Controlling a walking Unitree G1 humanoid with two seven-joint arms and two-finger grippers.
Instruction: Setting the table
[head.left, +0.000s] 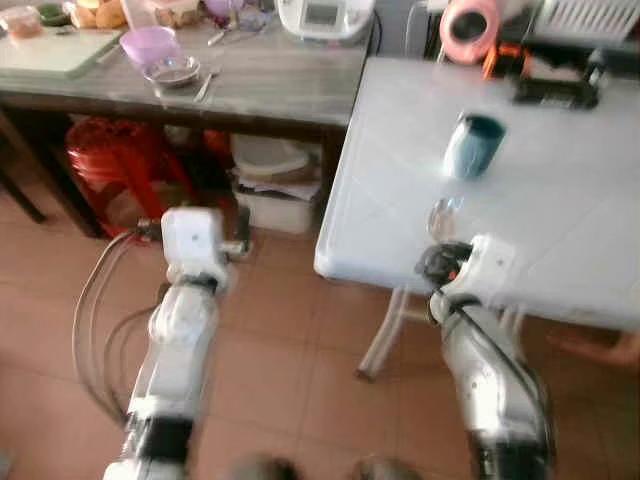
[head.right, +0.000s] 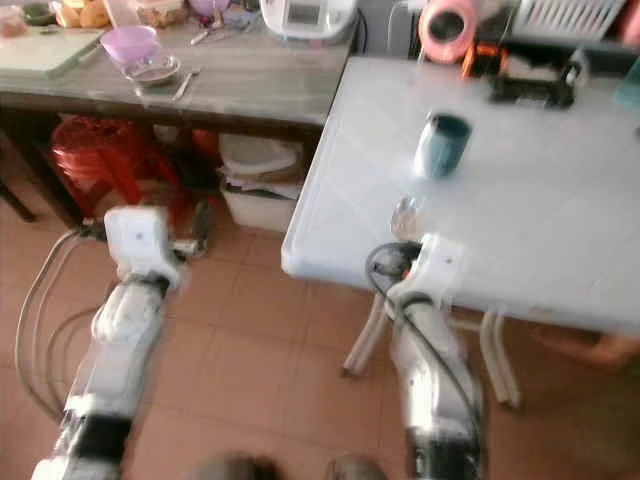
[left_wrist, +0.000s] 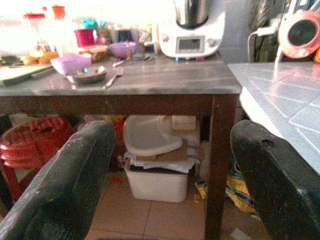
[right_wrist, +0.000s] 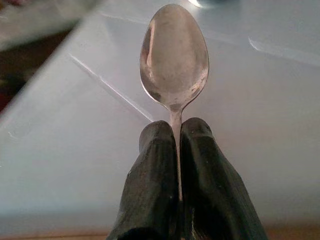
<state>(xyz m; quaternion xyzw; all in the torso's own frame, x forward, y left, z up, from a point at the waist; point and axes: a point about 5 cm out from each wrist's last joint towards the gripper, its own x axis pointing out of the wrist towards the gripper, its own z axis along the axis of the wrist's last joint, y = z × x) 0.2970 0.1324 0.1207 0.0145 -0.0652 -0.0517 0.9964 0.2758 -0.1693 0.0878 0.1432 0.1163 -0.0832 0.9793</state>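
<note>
A metal spoon (right_wrist: 174, 59) sticks out bowl-first from my right gripper (right_wrist: 172, 135), whose black fingers are shut on its handle. In the eye views the spoon (head.left: 444, 216) hovers over the near edge of the white table (head.left: 560, 230). A blue cup (head.left: 473, 145) stands upright on that table, a short way beyond the spoon. My left gripper (left_wrist: 172, 165) is open and holds nothing; its arm (head.left: 185, 300) hangs over the tiled floor to the left of the white table.
A dark-legged grey counter (head.left: 270, 85) at the back left carries a purple bowl (head.left: 148, 43), a metal dish (head.left: 172, 71), cutlery and a white appliance (head.left: 325, 15). Red stools (head.left: 110, 160) and white bins (head.left: 275, 195) sit under it. A pink fan (head.left: 470, 28) stands behind the white table.
</note>
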